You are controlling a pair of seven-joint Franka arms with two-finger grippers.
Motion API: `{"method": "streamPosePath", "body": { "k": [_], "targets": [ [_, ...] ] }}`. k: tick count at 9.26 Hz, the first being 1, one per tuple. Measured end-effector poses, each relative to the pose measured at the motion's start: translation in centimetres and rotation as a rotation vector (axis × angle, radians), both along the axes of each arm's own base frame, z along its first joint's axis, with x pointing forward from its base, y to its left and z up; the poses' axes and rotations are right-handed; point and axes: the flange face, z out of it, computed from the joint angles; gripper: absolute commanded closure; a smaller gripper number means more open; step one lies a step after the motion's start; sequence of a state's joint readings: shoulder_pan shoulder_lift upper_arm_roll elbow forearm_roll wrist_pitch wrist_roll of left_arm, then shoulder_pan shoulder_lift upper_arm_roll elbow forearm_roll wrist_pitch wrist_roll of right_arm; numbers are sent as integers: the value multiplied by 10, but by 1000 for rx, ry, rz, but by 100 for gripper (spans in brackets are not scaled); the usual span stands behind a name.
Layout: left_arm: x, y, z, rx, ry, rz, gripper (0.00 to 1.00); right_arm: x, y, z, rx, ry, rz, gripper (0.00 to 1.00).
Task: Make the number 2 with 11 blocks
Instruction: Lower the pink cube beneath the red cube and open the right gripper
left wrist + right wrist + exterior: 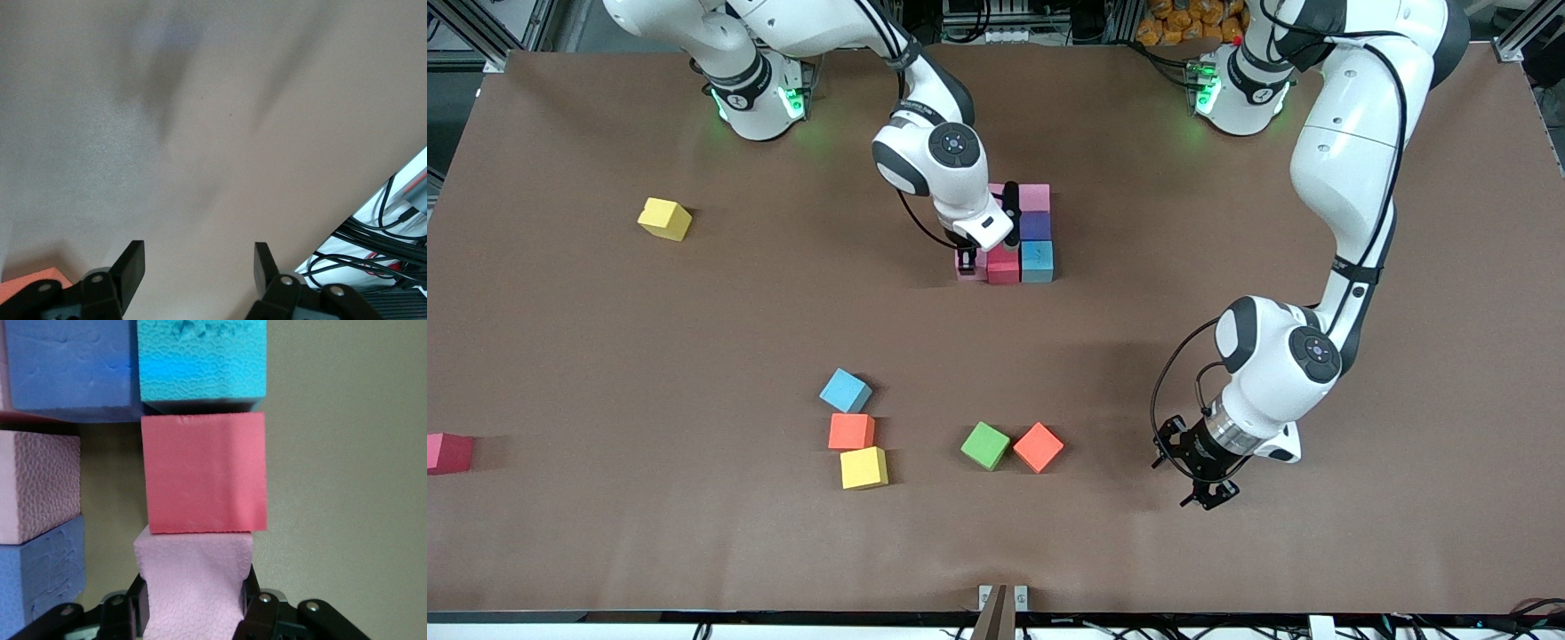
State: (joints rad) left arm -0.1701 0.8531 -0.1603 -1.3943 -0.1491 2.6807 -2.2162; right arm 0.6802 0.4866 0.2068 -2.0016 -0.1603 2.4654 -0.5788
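While the number 2 [1021,236] at the table's middle counts only its upper rows, the right gripper [967,262] is closed on a pale pink cube [193,583], setting it beside the red cube [205,472] in the middle row. About half the digit seems left. Loose cubes lie nearer the camera: a light blue cube [846,390], an orange cube [851,431] and a yellow cube [863,468]. All are matte, pitted foam. The left gripper [200,267] waits, half open and empty, over bare table [213,120].

The right gripper [967,260] grips a pink cube [970,267] at nine o'clock of the red cube [1003,266]; the left gripper [1202,491] hovers, open.
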Motion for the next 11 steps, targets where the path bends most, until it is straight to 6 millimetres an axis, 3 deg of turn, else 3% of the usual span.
{"method": "streamPosePath", "body": {
  "k": [4, 5, 6, 7, 11],
  "targets": [
    [0, -1, 0, 0, 0, -2, 26, 1, -1, -1, 2, -2, -3, 98],
    [0, -1, 0, 0, -1, -1, 26, 1, -1, -1, 2, -2, -3, 67],
    [0, -1, 0, -1, -2, -1, 26, 1, -1, -1, 2, -2, -4, 25],
    [0, -1, 0, -1, -3, -1, 26, 1, -1, -1, 2, -2, -5, 0],
    [0, -1, 1, -1, -4, -1, 26, 3, -2, -9, 6, -1, -10, 0]
  ]
}}
